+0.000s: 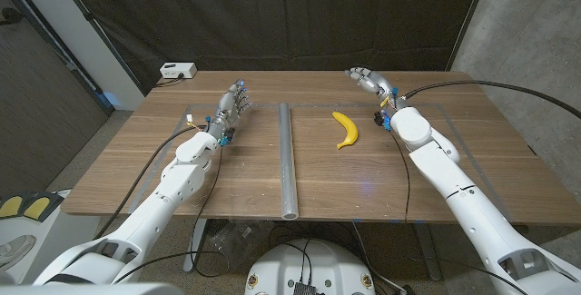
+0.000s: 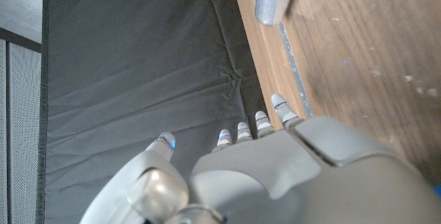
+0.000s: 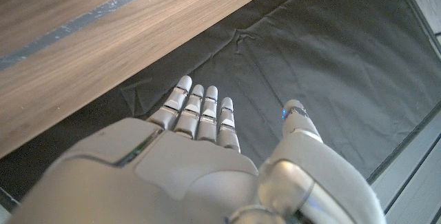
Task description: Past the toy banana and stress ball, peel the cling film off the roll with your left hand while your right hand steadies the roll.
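Wooden table, black curtain behind. Roll, banana between empty, spread left hand and right hand. Head view adds white box.

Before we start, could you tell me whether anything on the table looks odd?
Only one thing: the task mentions a stress ball, but I see just the toy banana beside the cling film roll. Nothing looks spilled or damaged.

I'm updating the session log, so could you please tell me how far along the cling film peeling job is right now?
Nothing looks done yet. The long silvery cling film roll lies untouched on the wooden table, no film peeled. The left hand hovers open left of the roll; the right hand is raised, open, past the yellow toy banana. Steadying the roll and peeling both remain.
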Motion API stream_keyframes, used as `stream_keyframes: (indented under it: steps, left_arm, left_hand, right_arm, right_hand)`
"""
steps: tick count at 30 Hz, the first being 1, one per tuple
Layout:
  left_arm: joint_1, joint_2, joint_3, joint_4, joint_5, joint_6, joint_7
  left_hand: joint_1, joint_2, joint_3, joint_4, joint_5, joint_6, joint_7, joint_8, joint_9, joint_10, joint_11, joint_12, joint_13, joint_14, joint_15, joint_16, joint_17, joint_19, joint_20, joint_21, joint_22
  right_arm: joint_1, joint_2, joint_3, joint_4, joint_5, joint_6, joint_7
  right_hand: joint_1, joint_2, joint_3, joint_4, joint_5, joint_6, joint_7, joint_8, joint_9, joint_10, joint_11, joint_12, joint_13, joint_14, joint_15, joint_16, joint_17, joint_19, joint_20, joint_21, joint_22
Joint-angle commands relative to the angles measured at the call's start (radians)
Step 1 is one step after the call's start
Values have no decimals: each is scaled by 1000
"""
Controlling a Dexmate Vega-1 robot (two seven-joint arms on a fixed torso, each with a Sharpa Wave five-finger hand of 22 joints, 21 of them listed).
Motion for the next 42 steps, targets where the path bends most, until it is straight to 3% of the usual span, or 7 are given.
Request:
stream_keyframes:
  steps: [1, 9, 18, 26, 33, 42]
  left_arm:
    - [10, 1, -1, -12, -2, -6, 1]
    - [28, -1, -9, -31, 8, -26, 12]
    - [59, 1, -26, -74, 12, -33, 17]
    - [85, 2, -43, -105, 10, -46, 2]
    - [104, 6, -54, -131, 10, -49, -16]
    - [125, 6, -65, -155, 6, -46, -39]
  left_hand:
    - [6, -2, -4, 2, 8, -45, -5, 2, 1, 8, 0, 6, 4, 5, 0, 7, 2, 1, 8, -3, 5]
    - [7, -2, -4, -1, 10, -39, -6, 4, 0, 10, 1, 6, 4, 10, -3, 7, 1, 3, 10, -4, 5]
    - [14, -1, -1, -8, 12, -28, -7, 7, -1, 17, -1, 7, 4, 21, -7, 9, 0, 15, 7, -2, 4]
    - [19, 0, 1, -11, 13, -26, -7, 7, -1, 18, -1, 7, 4, 23, -8, 8, 0, 17, 6, -3, 4]
    - [23, 1, 3, -14, 13, -23, -6, 8, -2, 21, -1, 7, 4, 24, -8, 7, 0, 18, 7, -3, 3]
    - [27, 3, 5, -17, 14, -22, -6, 7, -2, 22, 1, 7, 4, 25, -7, 5, -1, 19, 7, -5, 3]
  right_arm:
    - [40, -70, -110, -84, -100, -108, -4]
    - [64, -113, -173, -147, -162, -167, -8]
    - [95, -162, -250, -242, -231, -288, 44]
    - [139, -192, -315, -343, -258, -445, 181]
    - [172, -200, -343, -377, -225, -499, 278]
    - [228, -217, -438, -469, -296, -671, 394]
  right_hand:
    - [14, 5, 6, -1, -2, 16, -1, 2, 1, 10, -5, 7, -1, 17, -4, 4, 2, 13, -1, 2, 2]
    - [23, 10, 12, -1, -2, 47, -12, 8, 1, 37, -14, 14, -2, 46, -15, 9, 2, 24, 0, 3, 2]
    - [30, 18, 20, 1, -2, 74, -14, 11, 1, 57, -22, 18, -3, 73, -33, 12, 2, 32, 12, 4, 2]
    - [31, 22, 23, 4, -2, 70, -17, 5, 1, 54, -33, 14, -3, 80, -35, 11, 3, 33, 16, 3, 2]
    - [22, 27, 19, 14, -4, 58, -18, -4, 1, 43, -31, 8, -4, 76, -34, 8, 7, 31, 17, 1, 2]
    - [37, 43, 27, 10, -2, 40, -15, -14, 2, 33, -38, 2, -4, 74, -36, 6, 7, 32, 16, 0, 3]
